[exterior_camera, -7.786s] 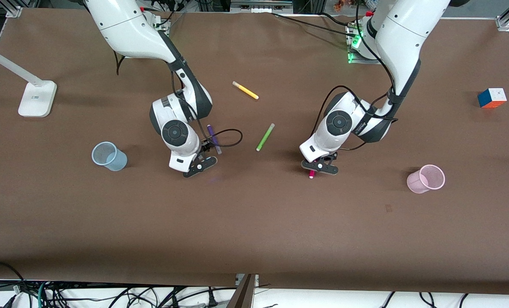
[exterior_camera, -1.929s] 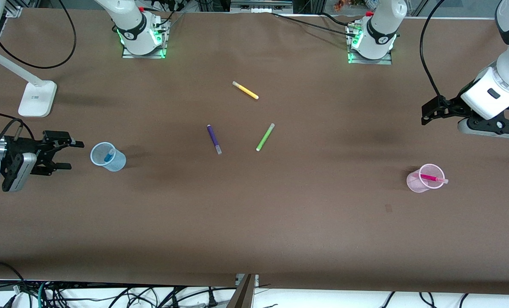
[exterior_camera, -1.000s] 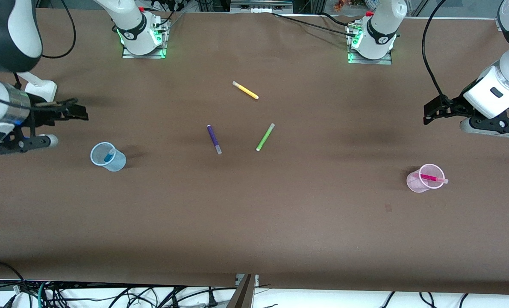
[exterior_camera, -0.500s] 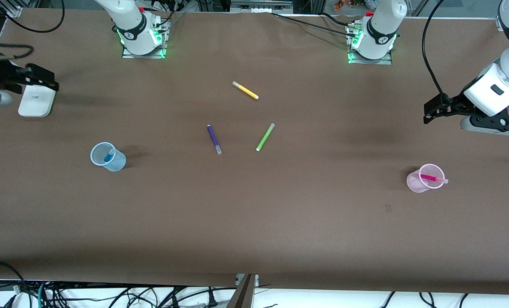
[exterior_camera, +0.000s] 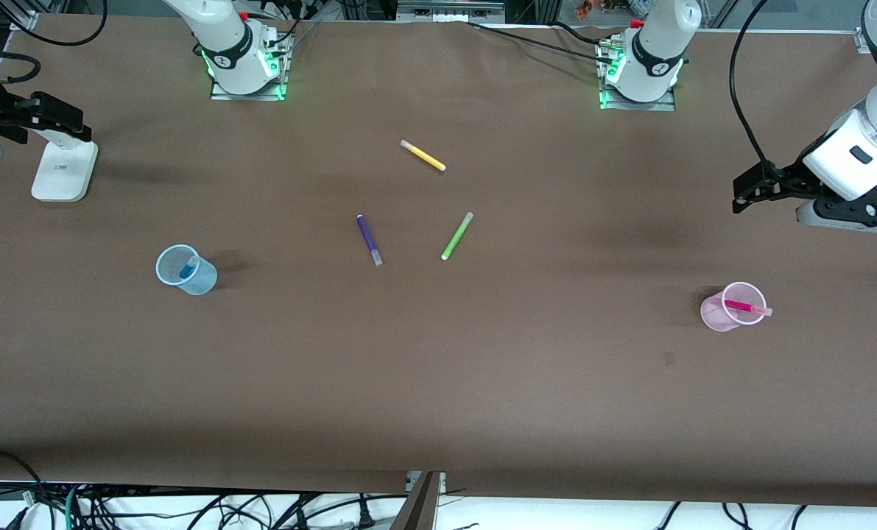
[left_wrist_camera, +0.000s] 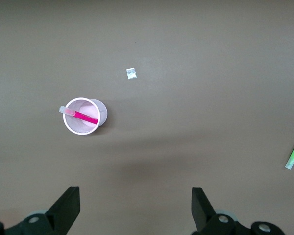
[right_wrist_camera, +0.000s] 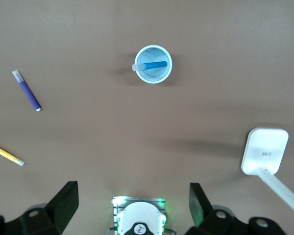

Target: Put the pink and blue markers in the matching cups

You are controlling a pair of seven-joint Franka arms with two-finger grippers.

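— Markers' location?
— The pink marker (exterior_camera: 744, 306) is seen in the pink cup (exterior_camera: 719, 316), the blue marker (exterior_camera: 186, 270) in the blue cup (exterior_camera: 199, 280).
— Grippers?
— The left gripper (left_wrist_camera: 134, 208) and right gripper (right_wrist_camera: 133, 203) are held wide open, empty, above the counter (exterior_camera: 438, 383).

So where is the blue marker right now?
The blue marker is standing inside the blue cup, toward the right arm's end of the table, with the purple pen lying nearest it.

Robot lab: bolted arm bases (exterior_camera: 245, 70)
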